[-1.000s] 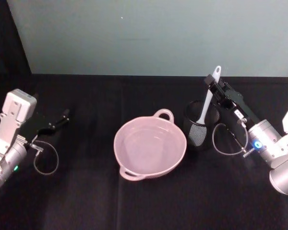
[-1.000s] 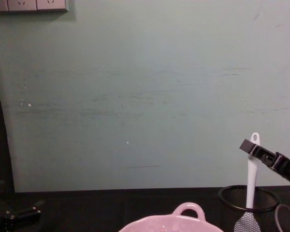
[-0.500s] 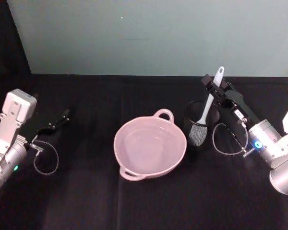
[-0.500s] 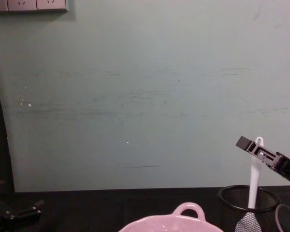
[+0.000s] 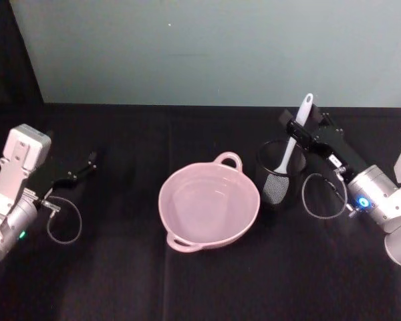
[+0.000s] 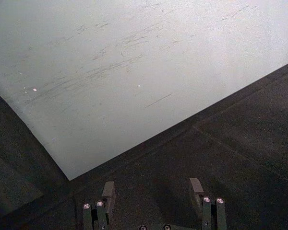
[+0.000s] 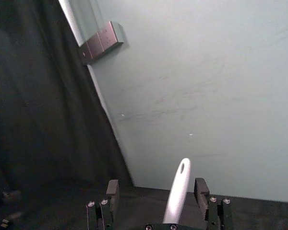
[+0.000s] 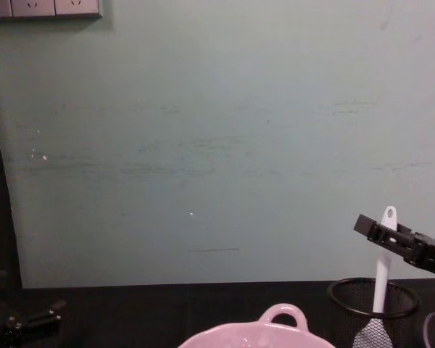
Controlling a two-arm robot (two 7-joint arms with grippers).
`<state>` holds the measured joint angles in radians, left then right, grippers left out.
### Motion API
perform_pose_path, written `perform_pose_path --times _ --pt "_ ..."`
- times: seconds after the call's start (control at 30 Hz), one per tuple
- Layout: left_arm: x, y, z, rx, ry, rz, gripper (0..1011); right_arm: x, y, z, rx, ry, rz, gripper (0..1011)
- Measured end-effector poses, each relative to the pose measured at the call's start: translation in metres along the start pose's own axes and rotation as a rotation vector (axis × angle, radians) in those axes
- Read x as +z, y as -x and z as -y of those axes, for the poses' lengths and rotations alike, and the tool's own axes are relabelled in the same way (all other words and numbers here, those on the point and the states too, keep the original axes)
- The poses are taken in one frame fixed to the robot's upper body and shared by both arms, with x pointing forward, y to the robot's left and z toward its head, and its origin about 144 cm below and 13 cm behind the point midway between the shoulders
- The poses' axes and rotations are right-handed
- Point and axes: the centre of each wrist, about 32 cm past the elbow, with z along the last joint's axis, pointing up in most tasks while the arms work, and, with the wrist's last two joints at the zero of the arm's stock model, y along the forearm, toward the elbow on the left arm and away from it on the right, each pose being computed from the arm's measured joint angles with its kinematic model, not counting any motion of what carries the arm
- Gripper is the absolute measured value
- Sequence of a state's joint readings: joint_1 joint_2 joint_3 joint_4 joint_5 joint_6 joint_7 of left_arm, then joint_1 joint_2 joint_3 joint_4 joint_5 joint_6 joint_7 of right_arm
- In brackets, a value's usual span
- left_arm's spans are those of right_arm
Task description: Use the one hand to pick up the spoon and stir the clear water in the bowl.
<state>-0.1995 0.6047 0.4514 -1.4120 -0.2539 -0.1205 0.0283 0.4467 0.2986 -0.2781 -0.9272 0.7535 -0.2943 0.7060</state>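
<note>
nearest the robot, on the black cloth-covered table (image 5: 187,287), sits the pale pink glossy bowl (image 5: 209,206), round and smooth, with small looped handles on its rim and clear water inside. just right of it stands the black wire-mesh holder cup (image 5: 279,175), and the long slim white plastic spoon (image 5: 289,155) rests in it, wide scoop down, flat handle leaning up and away to the right, its end hole uppermost. the black right gripper (image 5: 299,132) on its silver wrist straddles that handle, fingers (image 7: 113,190) spread either side, not clamping. off at the left, the left gripper (image 5: 87,163) lies parked, fingers apart.
</note>
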Motion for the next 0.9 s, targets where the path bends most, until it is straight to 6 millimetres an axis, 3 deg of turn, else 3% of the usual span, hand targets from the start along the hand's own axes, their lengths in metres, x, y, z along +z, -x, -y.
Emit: perform_pose_path --times 0.63,0.9 --pt "0.000 0.000 0.000 0.000 0.000 0.000 1011 0.028 0.002 0.028 -0.037 0.030 0.439 1002" --pt "0.000 0.000 0.000 0.000 0.000 0.000 1011 0.038 -0.002 0.051 -0.110 0.051 0.496 1002"
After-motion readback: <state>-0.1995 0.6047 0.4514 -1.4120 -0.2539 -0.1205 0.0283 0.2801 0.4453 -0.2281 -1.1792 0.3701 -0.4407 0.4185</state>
